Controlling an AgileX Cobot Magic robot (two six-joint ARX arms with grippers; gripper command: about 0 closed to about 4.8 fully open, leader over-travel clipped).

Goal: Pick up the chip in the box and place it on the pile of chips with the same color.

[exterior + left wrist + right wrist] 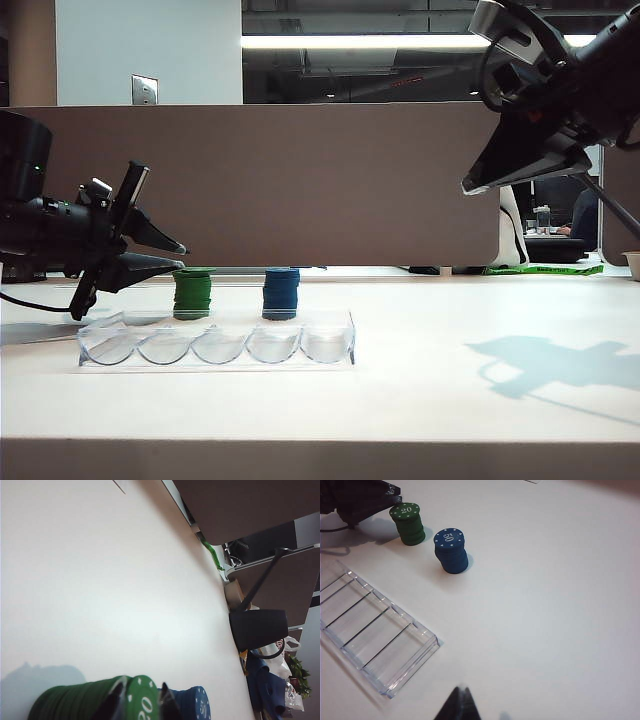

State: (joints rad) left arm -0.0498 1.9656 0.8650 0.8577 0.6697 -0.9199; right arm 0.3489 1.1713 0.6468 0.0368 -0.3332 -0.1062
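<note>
The left end effector [175, 258] stands narrowly parted, just above the edge of the round ridged "20" chip [406, 511] atop the green pile [192, 295]; a blue stack [281, 293] stands beside; the clear scalloped box [215, 343] lies on the smooth pale table [480, 400]; the right end effector [470, 187] hangs high, apparently closed.

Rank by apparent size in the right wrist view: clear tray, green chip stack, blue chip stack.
1. clear tray, by far the largest.
2-3. blue stack and green stack: blue looks slightly bigger, but it sits nearer the camera, so call them alike.
</note>
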